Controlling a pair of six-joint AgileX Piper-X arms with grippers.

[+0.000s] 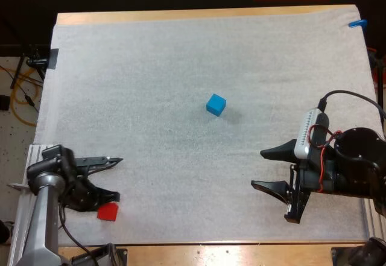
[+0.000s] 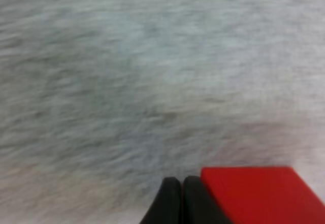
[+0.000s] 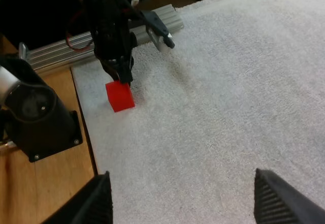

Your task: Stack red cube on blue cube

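1. Our left end effector (image 1: 116,178) sits low at the near left of the white mat (image 1: 151,85). Its two fingers are shut together and clamped on nothing.
2. The red cube (image 1: 108,212) rests on the mat just beside the shut fingers, on their outer side and not between them.
3. The blue cube (image 1: 216,104) stands alone towards the middle of the mat, well apart from the red one. Our right end effector (image 1: 258,169) hovers at the right side, fingers spread wide and clear of everything.
4. We judge that the pick is not yet made. The main risk is that the left fingers, already shut, must open before they can take the cube, because the cube lies outside them.
5. A second risk is that shifting sideways to bring the cube between the opened fingers could shove it towards the mat's near edge and the wooden worktop (image 1: 241,249). Finger and cube look to be touching, or nearly so.
6. Further on, a skewed grip could set the red cube off-centre on the blue one, and it would topple.
7. From the high view we get how the two cubes and both arms lie to each other.
8. The left wrist view adds the close contact: a black fingertip (image 2: 172,201) hard beside the cube's face.
9. The right wrist view, looking across the mat, adds that the shut left fingers stand right at the cube's upper edge and the wrist camera is held out clear.
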